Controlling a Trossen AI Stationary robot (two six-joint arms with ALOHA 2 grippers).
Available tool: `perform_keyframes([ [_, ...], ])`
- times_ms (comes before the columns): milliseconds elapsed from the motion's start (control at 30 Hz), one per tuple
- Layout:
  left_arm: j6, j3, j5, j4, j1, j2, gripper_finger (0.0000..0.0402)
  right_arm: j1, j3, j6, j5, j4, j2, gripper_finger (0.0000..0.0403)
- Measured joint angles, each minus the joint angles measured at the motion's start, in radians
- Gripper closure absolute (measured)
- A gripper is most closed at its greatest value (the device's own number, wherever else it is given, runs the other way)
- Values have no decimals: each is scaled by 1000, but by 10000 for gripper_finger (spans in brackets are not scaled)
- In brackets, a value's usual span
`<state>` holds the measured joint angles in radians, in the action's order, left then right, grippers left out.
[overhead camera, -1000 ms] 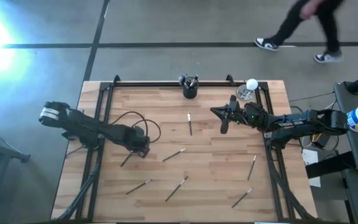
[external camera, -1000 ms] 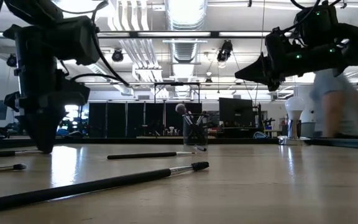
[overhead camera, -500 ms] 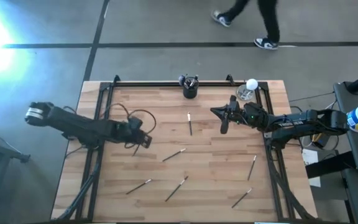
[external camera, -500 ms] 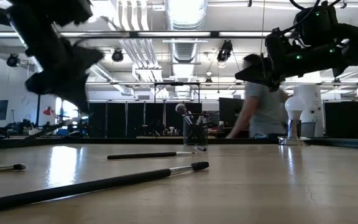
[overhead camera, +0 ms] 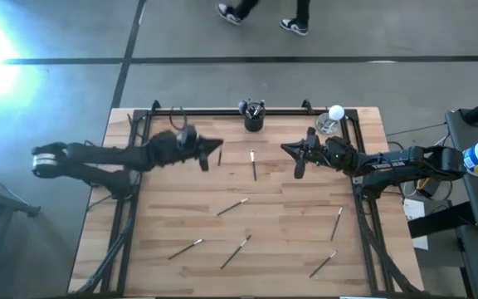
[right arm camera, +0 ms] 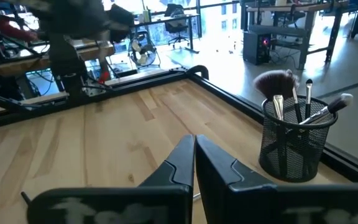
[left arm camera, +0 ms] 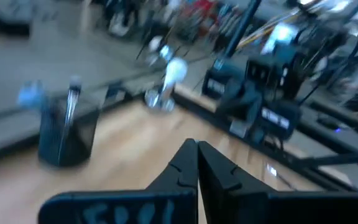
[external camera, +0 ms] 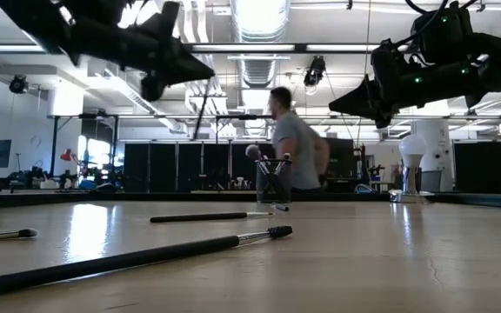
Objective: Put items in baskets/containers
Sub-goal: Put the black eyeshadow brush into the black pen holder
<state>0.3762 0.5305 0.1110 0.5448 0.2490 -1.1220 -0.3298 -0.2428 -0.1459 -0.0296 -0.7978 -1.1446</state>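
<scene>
Transfer under way: the left gripper [overhead camera: 214,149], raised over the table [overhead camera: 152,266], is pinched shut on what looks like a thin brush [external camera: 202,111], near the black cup [overhead camera: 254,121]. Next it must centre over the cup and release. The right gripper [overhead camera: 298,169] waits closed; six loose brushes [overhead camera: 232,207] lie on the wood.

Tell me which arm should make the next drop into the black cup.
Left. The left end effector is shut on what looks like a makeup brush, held above the table near the black mesh cup. The right end effector hovers shut with nothing in it.
</scene>
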Motion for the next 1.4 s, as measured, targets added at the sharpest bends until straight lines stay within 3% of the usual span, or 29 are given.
perform_keyframes([
  [133, -118, 19, -250, 223, 200, -116, 401, 0, 0, 22, 0, -4, 0, 392],
  [267, -132, 93, -361, 415, 337, -278, 401, 1, 0, 34, -20, -6, 0, 392],
  [433, -133, 268, -454, 556, 381, -508, 401, 3, 0, 45, -50, -6, 0, 392],
  [633, -141, 515, -514, 549, 383, -739, 401, 3, 0, 48, -52, -7, 0, 392],
  [867, -173, 683, -514, 370, 407, -873, 401, 3, 0, 54, -52, -6, 0, 392],
  [1233, -235, 726, -466, 147, 417, -895, 400, 3, 0, 68, -52, -3, 0, 392],
  [1400, -222, 727, -425, 86, 418, -895, 380, 3, 0, 68, -52, -3, 0, 392],
])
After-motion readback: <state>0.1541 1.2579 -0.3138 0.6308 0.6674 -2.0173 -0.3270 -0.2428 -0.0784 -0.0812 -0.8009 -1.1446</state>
